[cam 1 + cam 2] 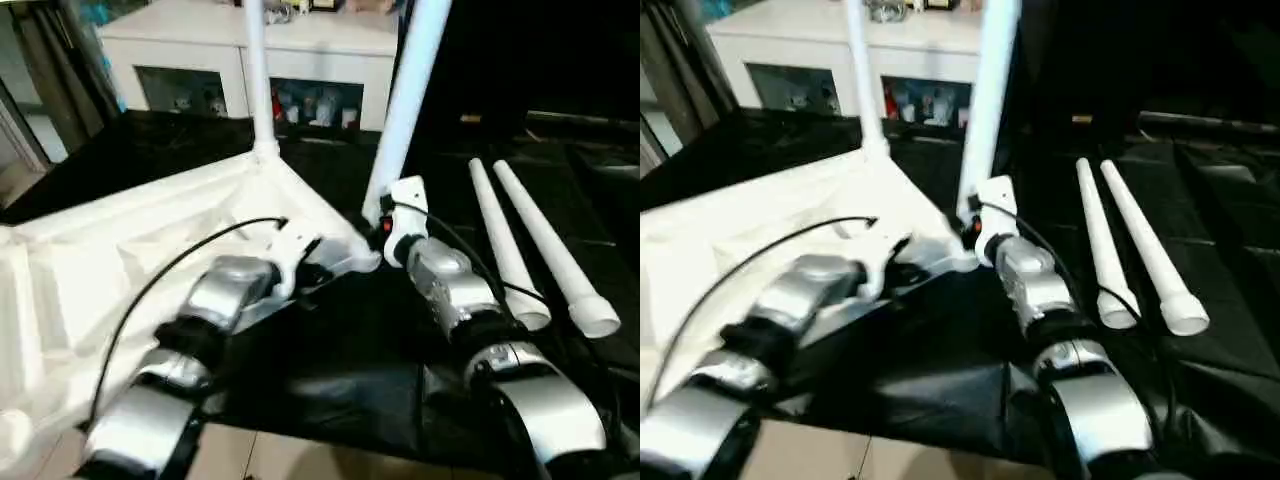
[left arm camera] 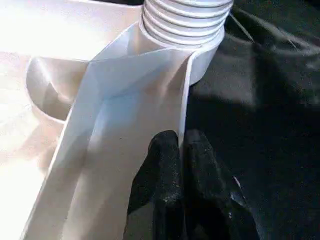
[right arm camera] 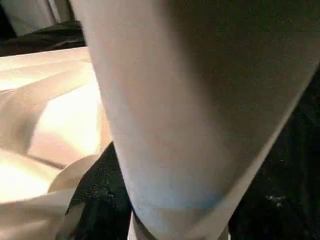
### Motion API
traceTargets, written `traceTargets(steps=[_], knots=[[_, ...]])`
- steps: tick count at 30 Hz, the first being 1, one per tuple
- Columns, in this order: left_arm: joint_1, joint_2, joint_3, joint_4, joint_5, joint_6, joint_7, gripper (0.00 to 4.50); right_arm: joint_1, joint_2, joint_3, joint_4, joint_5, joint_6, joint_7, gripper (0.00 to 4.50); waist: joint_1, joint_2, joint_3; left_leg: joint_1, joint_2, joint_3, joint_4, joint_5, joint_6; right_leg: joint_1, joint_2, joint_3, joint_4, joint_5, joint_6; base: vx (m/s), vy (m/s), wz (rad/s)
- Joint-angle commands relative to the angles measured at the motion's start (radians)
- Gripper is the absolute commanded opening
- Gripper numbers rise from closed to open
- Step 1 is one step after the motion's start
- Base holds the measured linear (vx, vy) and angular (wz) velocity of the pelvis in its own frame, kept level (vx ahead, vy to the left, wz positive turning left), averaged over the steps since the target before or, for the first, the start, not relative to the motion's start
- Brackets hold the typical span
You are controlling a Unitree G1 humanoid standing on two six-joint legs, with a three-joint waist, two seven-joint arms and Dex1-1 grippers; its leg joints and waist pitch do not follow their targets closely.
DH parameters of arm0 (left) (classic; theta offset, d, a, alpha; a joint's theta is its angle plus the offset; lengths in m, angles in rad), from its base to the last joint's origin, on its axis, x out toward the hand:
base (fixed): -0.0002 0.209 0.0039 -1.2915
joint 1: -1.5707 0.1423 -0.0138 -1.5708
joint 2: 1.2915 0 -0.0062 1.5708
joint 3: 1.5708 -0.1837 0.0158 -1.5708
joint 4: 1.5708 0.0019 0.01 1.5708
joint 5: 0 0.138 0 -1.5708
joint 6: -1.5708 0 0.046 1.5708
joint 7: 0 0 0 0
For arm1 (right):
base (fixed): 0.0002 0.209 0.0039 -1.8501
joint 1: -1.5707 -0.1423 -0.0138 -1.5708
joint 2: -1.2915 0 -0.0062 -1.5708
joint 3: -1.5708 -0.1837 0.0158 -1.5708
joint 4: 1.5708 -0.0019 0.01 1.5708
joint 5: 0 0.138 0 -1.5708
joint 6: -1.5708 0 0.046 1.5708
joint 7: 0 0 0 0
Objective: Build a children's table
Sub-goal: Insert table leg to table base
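Silver forearms (image 1: 150, 420) lie nearest. The left gripper (image 2: 181, 150) is clenched on the rim of the overturned table top (image 1: 120, 260). The right gripper (image 1: 385, 222) grasps a leg (image 1: 405, 100) at its corner socket. Another leg (image 1: 256, 70) stands fitted. Two smooth tube legs (image 1: 530, 245) remain on the black cloth (image 1: 340, 340).

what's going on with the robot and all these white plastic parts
A humanoid robot is putting together a children's table. The tabletop lies upside down on black cloth, with one leg already standing in a far corner. The left claw is shut on the tabletop's rim beside a corner socket, steadying it. The right claw is at the base of a second leg, which stands at a slight tilt in that socket. Two more legs lie loose on the cloth to the right.
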Motion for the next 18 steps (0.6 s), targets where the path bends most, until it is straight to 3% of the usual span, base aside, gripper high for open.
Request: traceTargets(steps=[1,8,17,18], knots=[[-0.056,0.004,0.067,0.026,0.003,0.0,0.177,0.0,0.073,0.078,0.021,0.129,0.01,0.09,0.018,1.91,-0.001,0.002,-0.043,0.013,0.063,-0.03,-0.093,-0.308,-0.014,0.025,-0.089,0.056,-0.086,-0.235,-0.206,0.0,0.0,0.0],[-0.061,-0.007,0.071,0.034,0.006,0.01,0.19,0.0,0.046,0.096,0.001,0.16,0.004,0.08,-0.013,1.91,-0.001,0.009,-0.038,0.02,0.065,-0.034,-0.099,-0.385,-0.034,0.017,-0.091,0.057,-0.099,-0.346,-0.174,0.0,0.0,0.0],[-0.062,-0.001,0.077,0.031,0.006,-0.001,0.176,0.0,0.021,0.102,-0.034,0.176,0.005,0.051,0.003,1.91,-0.001,0.007,-0.039,0.017,0.066,-0.034,-0.101,-0.368,-0.029,0.017,-0.091,0.058,-0.097,-0.313,-0.178,0.0,0.0,0.0],[-0.059,0.0,0.076,0.026,0.006,-0.001,0.174,0.0,0.018,0.1,-0.038,0.176,0.004,0.048,0.006,2.26,-0.002,0.003,-0.039,0.016,0.066,-0.033,-0.102,-0.363,-0.027,0.018,-0.091,0.058,-0.097,-0.308,-0.179,0.0,0.0,0.0]])
